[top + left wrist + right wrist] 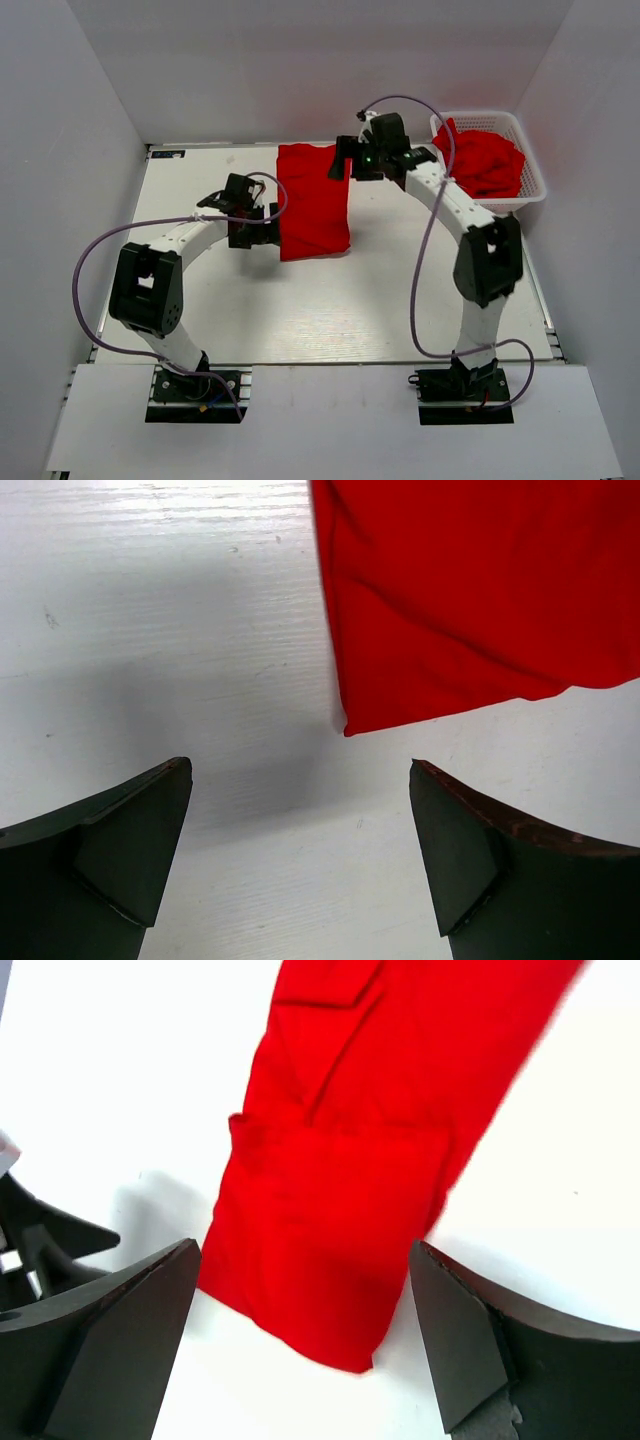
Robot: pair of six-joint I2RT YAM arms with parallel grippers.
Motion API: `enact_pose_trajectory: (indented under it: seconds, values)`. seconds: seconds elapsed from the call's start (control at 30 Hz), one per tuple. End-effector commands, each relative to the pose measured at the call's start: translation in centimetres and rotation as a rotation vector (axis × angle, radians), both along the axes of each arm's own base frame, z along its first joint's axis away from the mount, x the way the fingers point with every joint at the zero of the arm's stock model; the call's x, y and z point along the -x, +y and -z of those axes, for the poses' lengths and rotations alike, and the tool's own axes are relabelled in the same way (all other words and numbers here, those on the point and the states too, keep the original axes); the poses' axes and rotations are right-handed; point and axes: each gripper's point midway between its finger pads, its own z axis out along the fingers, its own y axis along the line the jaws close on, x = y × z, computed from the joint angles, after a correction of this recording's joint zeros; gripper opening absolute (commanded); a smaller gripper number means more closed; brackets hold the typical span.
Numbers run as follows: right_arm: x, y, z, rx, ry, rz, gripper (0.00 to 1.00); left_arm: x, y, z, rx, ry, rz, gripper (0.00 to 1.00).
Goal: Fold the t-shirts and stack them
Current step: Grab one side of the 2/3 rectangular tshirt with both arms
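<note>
Red t-shirt [313, 203] lies folded in a flat oblong, left jaws and right jaws wide apart.

You have a plain bright red t-shirt [313, 205], no print, on the table [300, 310], which is white with a faint streaky grain. The heap of t-shirts [487, 160] is the same solid red, in a white lattice basket [533, 190]. The left arm [190, 235] and right arm [450, 200] are white with black joints, and their cables [430, 260] are pale purple. The left gripper [300, 775] and right gripper [305, 1255] have near-black fingers. One left finger shows a rusty brown edge.
</note>
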Motion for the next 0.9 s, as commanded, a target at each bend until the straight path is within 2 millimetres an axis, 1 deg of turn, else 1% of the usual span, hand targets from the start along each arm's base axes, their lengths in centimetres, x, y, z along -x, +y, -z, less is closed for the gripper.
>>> enact_pose_trajectory:
  seconds: [0.0, 0.03, 0.07, 0.1, 0.13, 0.17, 0.2, 0.23, 0.27, 0.3, 0.37, 0.43, 0.47, 0.53, 0.57, 0.6, 0.63, 0.67, 0.7, 0.73, 0.8, 0.87]
  values:
    - [4.1, -3.7, 4.2, 0.138, 0.091, 0.078, 0.90, -0.5, -1.5, -0.4, 0.029, -0.041, 0.055, 1.00]
    - [4.8, -4.1, 4.7, 0.153, 0.103, 0.089, 0.90, -0.5, -1.9, -0.3, 0.029, -0.039, 0.066, 1.00]
    - [5.9, -4.8, 6.4, 0.188, 0.136, 0.108, 0.90, -0.5, -1.9, 0.5, 0.022, -0.019, 0.065, 1.00]
    - [7.2, -5.2, 6.9, 0.197, 0.160, 0.109, 0.90, -0.5, -2.3, 0.4, 0.025, -0.027, 0.076, 1.00]
    - [7.7, -5.4, 7.3, 0.205, 0.176, 0.114, 0.90, -0.3, -2.6, 1.0, 0.021, -0.013, 0.085, 1.00]
    - [8.9, -5.1, 8.5, 0.217, 0.206, 0.101, 0.90, -0.3, -2.4, 1.4, 0.005, -0.008, 0.078, 1.00]
    - [9.5, -5.0, 9.0, 0.224, 0.226, 0.095, 0.90, -0.1, -2.7, 1.4, 0.005, -0.008, 0.088, 1.00]
    - [10.2, -5.3, 10.1, 0.237, 0.255, 0.098, 0.90, -0.3, -2.6, 1.4, -0.003, -0.010, 0.073, 1.00]
    - [10.5, -4.9, 10.6, 0.239, 0.275, 0.105, 0.90, -0.3, -2.3, 1.7, -0.013, -0.013, 0.067, 1.00]
    - [10.8, -4.9, 11.1, 0.248, 0.294, 0.108, 0.90, 0.4, -2.5, 2.5, -0.021, 0.008, 0.077, 1.00]
    - [11.2, -4.5, 11.7, 0.243, 0.310, 0.110, 0.90, 0.2, -2.6, 2.8, -0.036, 0.004, 0.069, 1.00]
    - [11.0, -4.0, 11.8, 0.222, 0.310, 0.112, 0.90, 0.3, -3.1, 3.1, -0.036, 0.004, 0.080, 1.00]
    - [11.0, -3.9, 12.4, 0.224, 0.320, 0.112, 0.90, 0.4, -3.3, 3.1, -0.040, 0.004, 0.073, 1.00]
    - [10.8, -3.0, 12.3, 0.204, 0.315, 0.106, 0.90, 0.0, -3.3, 3.2, -0.038, -0.014, 0.060, 1.00]
    - [10.9, -2.9, 13.2, 0.209, 0.332, 0.102, 0.90, 0.1, -3.2, 3.4, -0.038, -0.014, 0.059, 1.00]
    - [10.6, -2.6, 13.2, 0.202, 0.334, 0.106, 0.90, 0.1, -3.2, 3.4, -0.038, -0.014, 0.059, 1.00]
    - [10.7, -2.6, 13.5, 0.214, 0.347, 0.109, 0.88, -0.2, -3.2, 3.7, -0.045, -0.019, 0.055, 1.00]
    - [10.5, -2.4, 13.7, 0.218, 0.350, 0.111, 0.87, -0.3, -3.0, 3.7, -0.053, -0.022, 0.049, 1.00]
    - [10.4, -2.6, 14.0, 0.224, 0.358, 0.122, 0.87, -0.5, -3.1, 3.8, -0.054, -0.020, 0.049, 1.00]
    - [10.4, -2.6, 14.3, 0.224, 0.362, 0.120, 0.85, -0.4, -3.1, 4.3, -0.059, -0.008, 0.050, 1.00]
    - [10.3, -2.4, 14.4, 0.226, 0.359, 0.123, 0.83, -0.4, -3.1, 4.3, -0.059, -0.008, 0.050, 0.99]
    - [10.1, -2.5, 14.5, 0.220, 0.354, 0.130, 0.83, -1.0, -3.5, 4.1, -0.040, -0.031, 0.054, 0.95]
